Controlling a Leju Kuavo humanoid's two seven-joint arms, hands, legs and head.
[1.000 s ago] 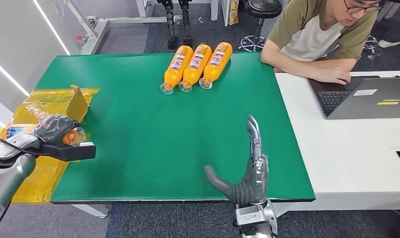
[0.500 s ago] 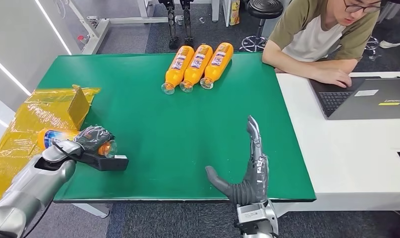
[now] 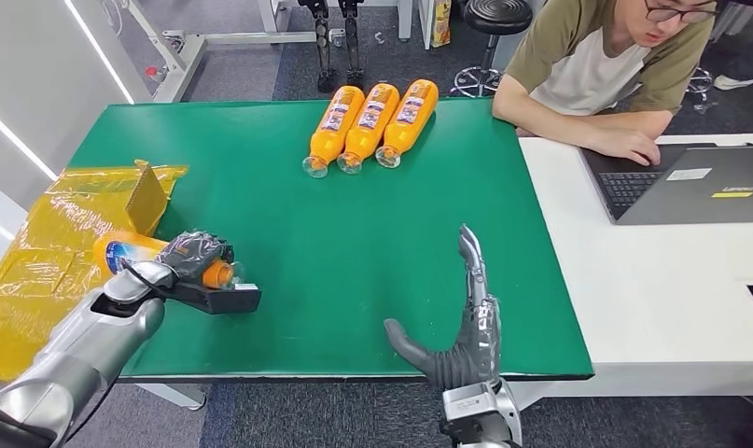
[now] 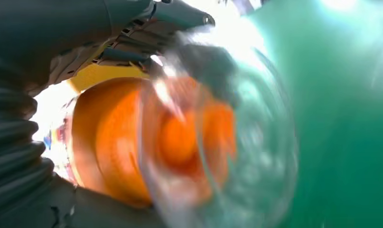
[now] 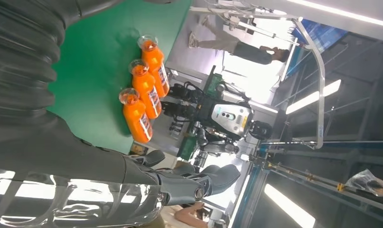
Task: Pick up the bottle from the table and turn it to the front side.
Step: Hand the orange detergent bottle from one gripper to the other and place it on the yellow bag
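Left hand (image 3: 193, 254) grips my orange juice bottle (image 3: 130, 252) near its cap end, lying sideways over the green table's (image 3: 354, 233) left edge. Right hand (image 3: 466, 327) hovers spread, holding nothing, at the near edge.

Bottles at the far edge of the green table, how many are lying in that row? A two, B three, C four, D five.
B: three orange bottles lie side by side at the far edge of the green table, apart from the bottle in the left hand.
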